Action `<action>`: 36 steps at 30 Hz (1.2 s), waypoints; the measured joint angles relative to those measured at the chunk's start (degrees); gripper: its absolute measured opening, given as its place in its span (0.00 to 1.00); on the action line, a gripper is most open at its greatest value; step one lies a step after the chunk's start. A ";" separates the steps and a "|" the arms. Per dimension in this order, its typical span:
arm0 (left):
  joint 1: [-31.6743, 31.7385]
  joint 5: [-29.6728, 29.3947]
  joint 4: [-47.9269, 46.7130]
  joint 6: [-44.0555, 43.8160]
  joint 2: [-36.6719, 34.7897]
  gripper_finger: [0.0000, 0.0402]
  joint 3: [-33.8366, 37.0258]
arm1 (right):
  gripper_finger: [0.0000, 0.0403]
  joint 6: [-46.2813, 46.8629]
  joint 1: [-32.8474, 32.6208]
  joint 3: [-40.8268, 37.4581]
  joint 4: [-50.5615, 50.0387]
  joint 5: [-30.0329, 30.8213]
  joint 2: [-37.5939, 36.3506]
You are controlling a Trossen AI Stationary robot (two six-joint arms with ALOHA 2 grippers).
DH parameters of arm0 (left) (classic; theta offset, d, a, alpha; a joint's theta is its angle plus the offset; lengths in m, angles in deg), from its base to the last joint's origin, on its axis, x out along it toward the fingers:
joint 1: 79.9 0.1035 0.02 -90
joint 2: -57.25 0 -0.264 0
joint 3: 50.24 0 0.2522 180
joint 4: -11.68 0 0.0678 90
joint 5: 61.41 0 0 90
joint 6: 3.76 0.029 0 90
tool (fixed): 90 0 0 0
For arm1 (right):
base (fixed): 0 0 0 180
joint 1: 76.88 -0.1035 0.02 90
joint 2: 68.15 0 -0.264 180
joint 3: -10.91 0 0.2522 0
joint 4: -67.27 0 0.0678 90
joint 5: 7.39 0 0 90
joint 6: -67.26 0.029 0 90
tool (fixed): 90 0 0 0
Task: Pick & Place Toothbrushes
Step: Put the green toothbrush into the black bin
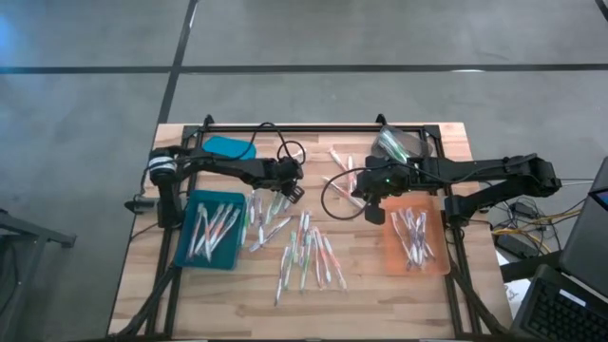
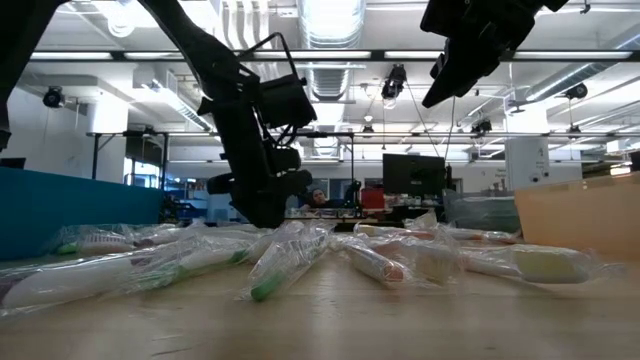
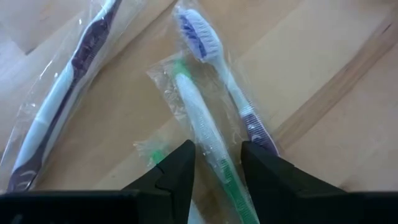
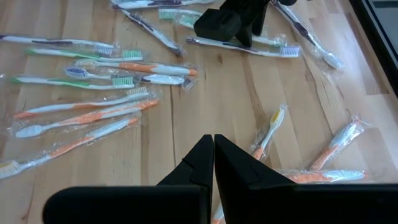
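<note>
Bare pale wooden surface [image 1: 380,285] lies open along the near edge, between the blue rectangular tray [image 1: 211,231] and the orange rectangular tray [image 1: 415,241]. The middle is crowded: loose plastic-wrapped toothbrushes [image 1: 306,249] lie scattered there. The left end effector [image 1: 285,195] stands low among them, its fingers [image 3: 177,174] straddling a green-and-white wrapped toothbrush [image 3: 202,127]. The right end effector [image 1: 373,211] hangs above a few orange-and-white wrapped toothbrushes beside the orange tray.
</note>
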 joint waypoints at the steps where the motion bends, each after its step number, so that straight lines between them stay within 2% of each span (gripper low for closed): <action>1: 0.00 0.00 0.00 -0.12 0.00 0.35 -0.01 | 0.02 0.00 0.00 0.00 0.00 0.00 0.00; 5: -0.02 0.05 0.04 -0.28 -0.02 0.31 -0.01 | 0.02 -0.02 0.00 0.00 0.00 0.00 0.00; 18: 0.00 2.24 -1.67 -1.72 -0.13 0.11 -1.01 | 0.02 -0.20 0.00 0.00 -0.02 0.00 0.00; 36: -0.67 4.05 -7.73 4.88 -0.20 0.09 -9.32 | 0.02 1.33 -0.02 -0.12 -2.94 0.00 -0.02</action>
